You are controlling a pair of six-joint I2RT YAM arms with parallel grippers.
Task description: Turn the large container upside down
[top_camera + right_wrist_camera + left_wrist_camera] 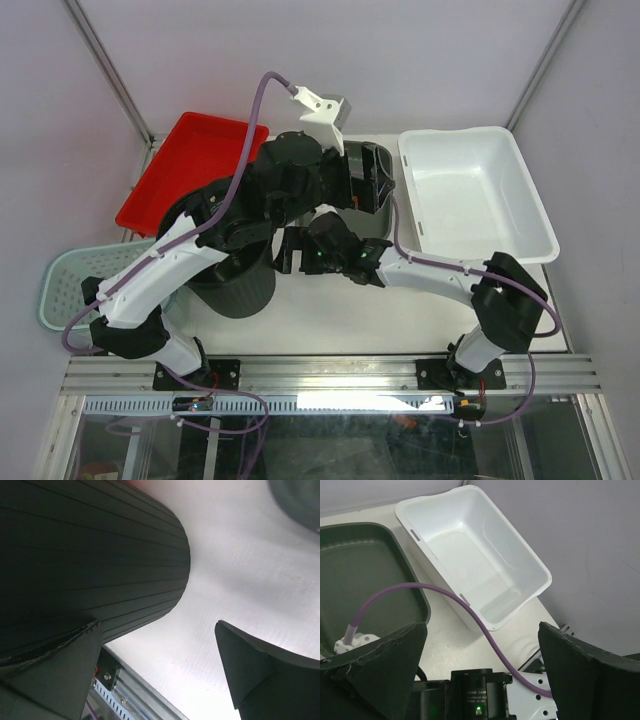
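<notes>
Nearest the arm bases, a strip of bare desk [340, 320] ran along the front edge and offered the widest free room. Just behind it, toward the left, stood the large container [240, 290], a black ribbed bin; the left arm crossed above it and hid most of its top. The right gripper [159, 625] lay low just beside the bin's curved wall, jaws spread wide and holding nothing, with white desk showing between them. Off the desk's left edge sat a pale green basket [65, 285]. Farther back, the left gripper [481, 627] hovered above a dark tub [370, 565], likewise released and empty, with a purple cable [445, 592] looping in front of it. Only a narrow gap of desk separated the dark tub's rim from the white tub [480, 190] at the far right. A red tray [185, 165] occupied the far left corner, tilted over the edge.
</notes>
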